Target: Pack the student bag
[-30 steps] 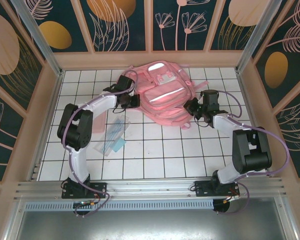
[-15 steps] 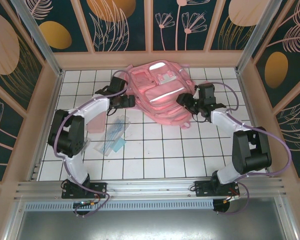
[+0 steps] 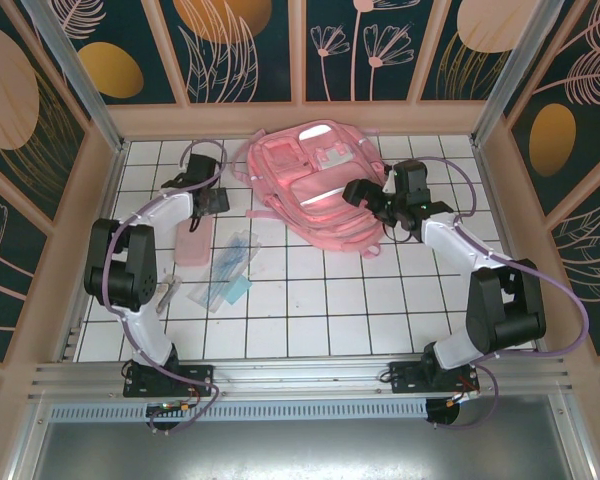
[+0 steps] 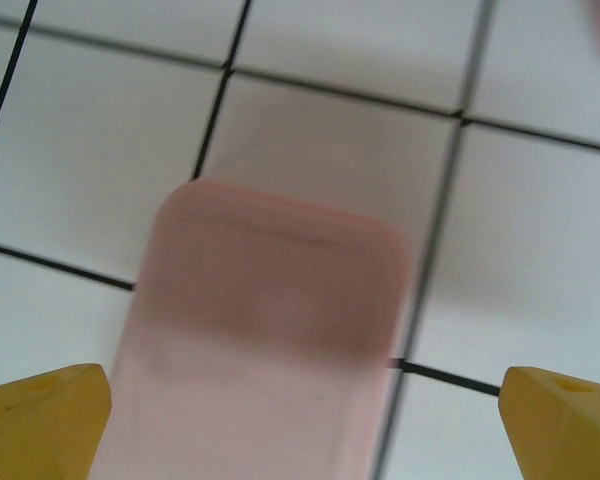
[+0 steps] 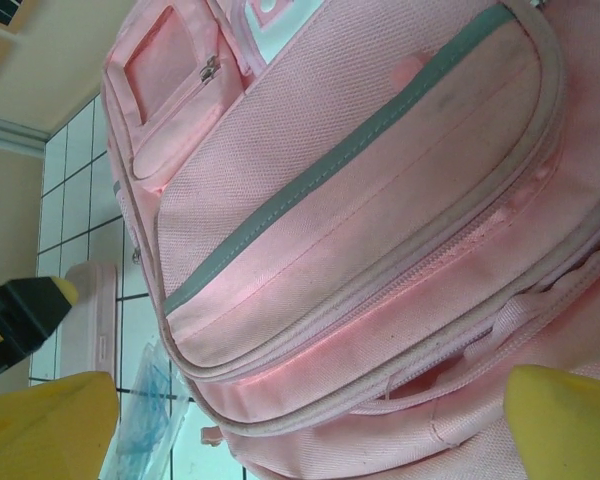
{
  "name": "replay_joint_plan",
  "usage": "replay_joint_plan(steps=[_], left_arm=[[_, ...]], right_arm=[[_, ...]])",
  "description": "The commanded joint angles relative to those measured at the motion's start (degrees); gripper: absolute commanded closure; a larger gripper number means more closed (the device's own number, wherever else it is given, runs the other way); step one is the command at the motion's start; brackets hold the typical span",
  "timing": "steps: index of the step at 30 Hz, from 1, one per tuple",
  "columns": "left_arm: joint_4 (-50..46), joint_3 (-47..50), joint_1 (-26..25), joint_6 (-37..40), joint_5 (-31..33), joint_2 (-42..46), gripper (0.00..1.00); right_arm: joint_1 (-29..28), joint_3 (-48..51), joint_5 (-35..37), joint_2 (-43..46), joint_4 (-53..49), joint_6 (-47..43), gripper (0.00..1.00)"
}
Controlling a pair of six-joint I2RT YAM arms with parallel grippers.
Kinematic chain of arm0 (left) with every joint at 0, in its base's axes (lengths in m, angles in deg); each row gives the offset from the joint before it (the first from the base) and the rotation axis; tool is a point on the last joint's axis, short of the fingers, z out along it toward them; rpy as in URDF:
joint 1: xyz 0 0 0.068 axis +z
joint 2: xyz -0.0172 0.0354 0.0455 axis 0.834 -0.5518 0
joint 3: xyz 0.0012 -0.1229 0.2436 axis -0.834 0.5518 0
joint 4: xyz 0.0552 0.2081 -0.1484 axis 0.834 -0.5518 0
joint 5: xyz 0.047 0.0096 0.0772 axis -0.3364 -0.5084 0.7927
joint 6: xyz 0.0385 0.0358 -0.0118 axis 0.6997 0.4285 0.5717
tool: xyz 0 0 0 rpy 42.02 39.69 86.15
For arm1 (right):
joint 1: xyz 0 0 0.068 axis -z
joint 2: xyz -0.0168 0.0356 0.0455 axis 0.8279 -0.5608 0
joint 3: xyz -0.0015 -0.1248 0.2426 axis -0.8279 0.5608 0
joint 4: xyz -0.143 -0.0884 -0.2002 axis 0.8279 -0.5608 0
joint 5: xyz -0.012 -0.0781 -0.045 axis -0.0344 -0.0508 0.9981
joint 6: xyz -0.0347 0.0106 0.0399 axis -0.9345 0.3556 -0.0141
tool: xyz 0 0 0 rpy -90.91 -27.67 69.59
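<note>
- The student bag (image 3: 312, 172) lies flat on the far middle part of the white tiled table (image 3: 310, 312), with its front side up. A pale reflective strip crosses the front pocket.
- In the right wrist view the student bag (image 5: 380, 200) is close. Its pink woven cloth, the grey strip and the zip lines around the pockets are clear to see.
- The right gripper (image 3: 360, 192) hangs at the right side of the bag, over its edge. I cannot tell if it touches the cloth.
- In its own camera the right gripper (image 5: 305, 425) has its yellow fingertips far apart, one at each lower corner. The claw is wide open and has hold of nothing.
- The left gripper (image 3: 213, 200) is left of the bag and apart from it, above the far end of a small flat pink case (image 3: 193, 243).
- In the left wrist view the left gripper (image 4: 302, 425) is also spread wide, and its yellow tips stand on both sides of the pink case (image 4: 270, 330). The case lies on the tiles below, not gripped, so this claw is open and empty.
- Just right of the case lies a clear plastic packet (image 3: 230, 265) with bluish things inside – what they are, I cannot tell.
</note>
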Motion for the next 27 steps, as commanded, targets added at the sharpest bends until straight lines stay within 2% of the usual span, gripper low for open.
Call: replay_joint_plan(steps=[1, 14, 19, 27], left_arm=[[0.0, 1.6, 2.24, 0.84, -2.81, -2.08, 0.01], [0.8, 1.97, 4.26, 1.94, -10.99, -9.21, 0.01], [1.07, 4.2, 4.26, 0.1, -14.84, -5.35, 0.01], [-1.74, 5.02, 4.18, 0.35, -15.11, 2.66, 0.01]], right_arm=[[-0.33, -1.59, 1.35, 1.69, -0.56, -0.84, 0.01], [-0.36, -1.02, 2.14, 2.04, 0.33, 0.05, 0.01], [-0.46, -0.83, 2.5, 1.98, 0.74, 0.39, 0.01], [-1.87, -2.64, 2.66, -0.61, 0.61, 0.32, 0.01]])
